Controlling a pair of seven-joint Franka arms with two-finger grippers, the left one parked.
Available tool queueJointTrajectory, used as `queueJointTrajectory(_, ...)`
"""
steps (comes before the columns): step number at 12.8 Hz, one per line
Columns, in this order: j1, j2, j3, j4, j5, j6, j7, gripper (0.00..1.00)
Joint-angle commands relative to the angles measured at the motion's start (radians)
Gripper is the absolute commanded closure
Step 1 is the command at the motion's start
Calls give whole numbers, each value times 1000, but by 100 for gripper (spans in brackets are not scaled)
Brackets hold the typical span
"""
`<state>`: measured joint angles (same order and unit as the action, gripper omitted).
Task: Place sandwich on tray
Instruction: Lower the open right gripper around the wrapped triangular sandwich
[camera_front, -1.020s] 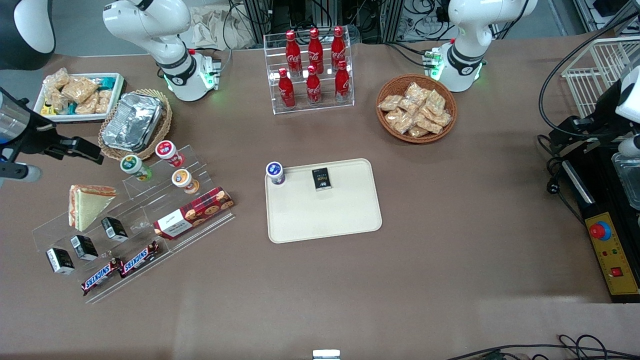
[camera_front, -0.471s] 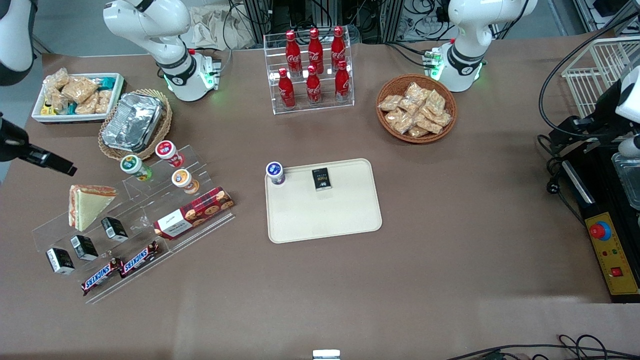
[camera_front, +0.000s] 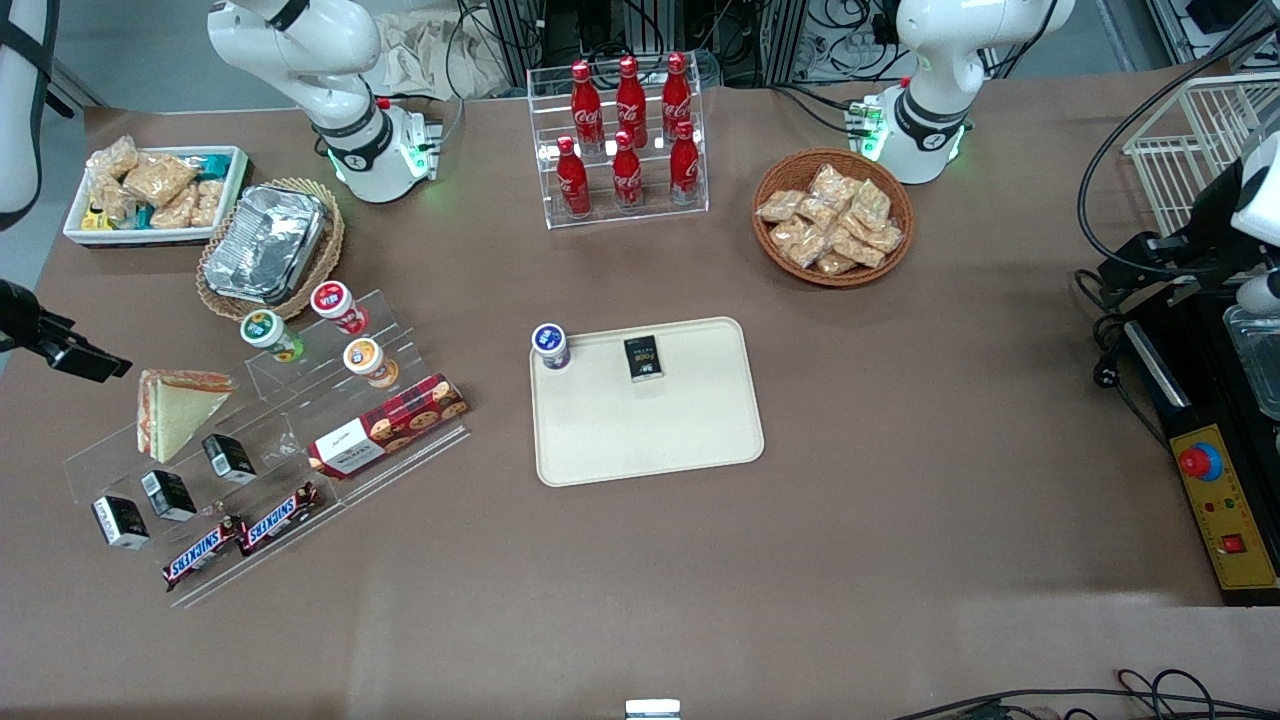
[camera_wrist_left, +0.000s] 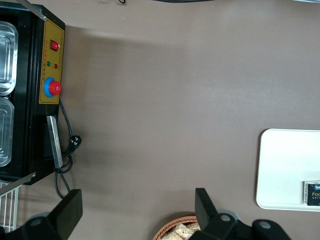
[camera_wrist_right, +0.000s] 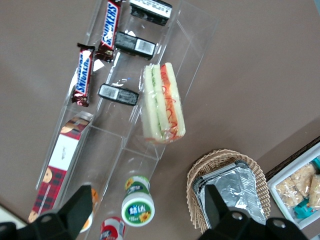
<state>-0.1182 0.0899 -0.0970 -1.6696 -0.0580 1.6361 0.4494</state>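
The sandwich (camera_front: 180, 405), a wrapped white triangular wedge with orange and green filling, lies on the upper step of a clear acrylic stand at the working arm's end of the table. In the right wrist view the sandwich (camera_wrist_right: 162, 102) shows its filling edge. My right gripper (camera_front: 95, 360) hangs above the table edge beside the sandwich, slightly farther from the front camera, apart from it. In the right wrist view the gripper (camera_wrist_right: 147, 197) is open and empty. The cream tray (camera_front: 650, 440) lies mid-table and also shows in the left wrist view (camera_wrist_left: 285, 165).
The tray carries a small cup (camera_front: 550, 346) and a black packet (camera_front: 643, 358). The stand (camera_front: 300, 440) holds three cups, black boxes, Snickers bars (camera_front: 240, 535) and a cookie box (camera_front: 388, 425). A foil container in a basket (camera_front: 268, 245), a white snack bin (camera_front: 155, 192), a cola rack (camera_front: 625, 140) and a snack basket (camera_front: 832, 215) stand farther back.
My right gripper has moved toward the working arm's end of the table and nearer the front camera, ending beside the sandwich. The sandwich and tray have not moved.
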Motion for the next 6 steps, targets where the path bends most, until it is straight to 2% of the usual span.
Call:
queueJointTrajectory(1, -44, 43, 10, -10, 1, 28, 29, 0)
queueJointTrajectory(2, -63, 56, 8, -22, 19, 45, 29, 0)
queueJointTrajectory(6, -66, 59, 8, -97, 20, 166, 28, 0)
